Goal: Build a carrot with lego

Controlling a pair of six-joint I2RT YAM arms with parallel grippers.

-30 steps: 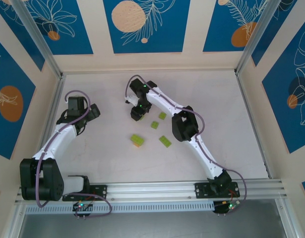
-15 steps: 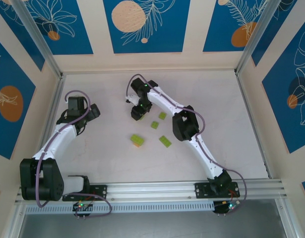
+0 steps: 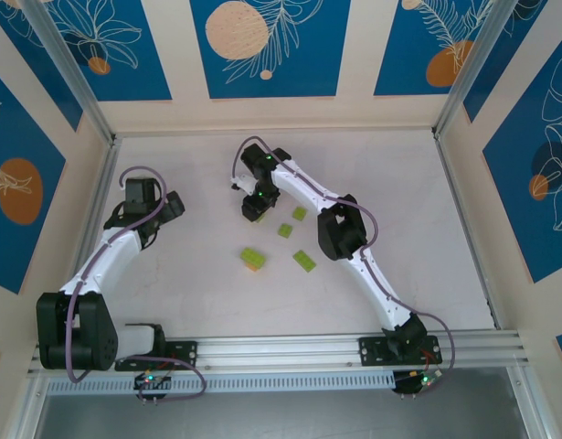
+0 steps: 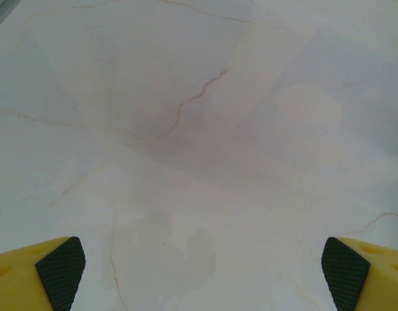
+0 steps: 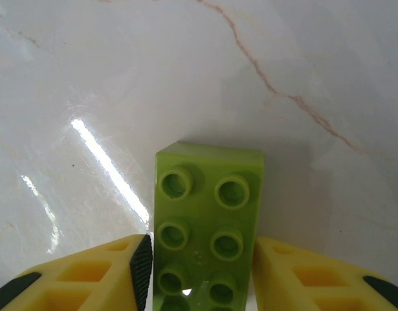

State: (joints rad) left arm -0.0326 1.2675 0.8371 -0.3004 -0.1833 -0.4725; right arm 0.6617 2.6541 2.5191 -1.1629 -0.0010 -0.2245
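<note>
My right gripper [image 5: 200, 262] is shut on a lime-green rectangular brick [image 5: 208, 214] that lies studs-up on the marble table, one finger against each long side. From above, this gripper [image 3: 253, 210] is at the table's middle back. A lime brick stacked on the orange brick [image 3: 254, 259] lies in front of it. Two small lime bricks [image 3: 285, 230] [image 3: 300, 213] and a longer lime brick [image 3: 304, 261] lie loose to its right. My left gripper [image 3: 139, 192] is open over bare table at the far left, its black pads [image 4: 59, 269] wide apart with nothing between them.
The table [image 3: 189, 283] is walled by metal posts and blue-patterned panels on three sides. The right arm's elbow [image 3: 340, 233] hangs just right of the loose bricks. A rail [image 3: 281, 347] runs along the near edge.
</note>
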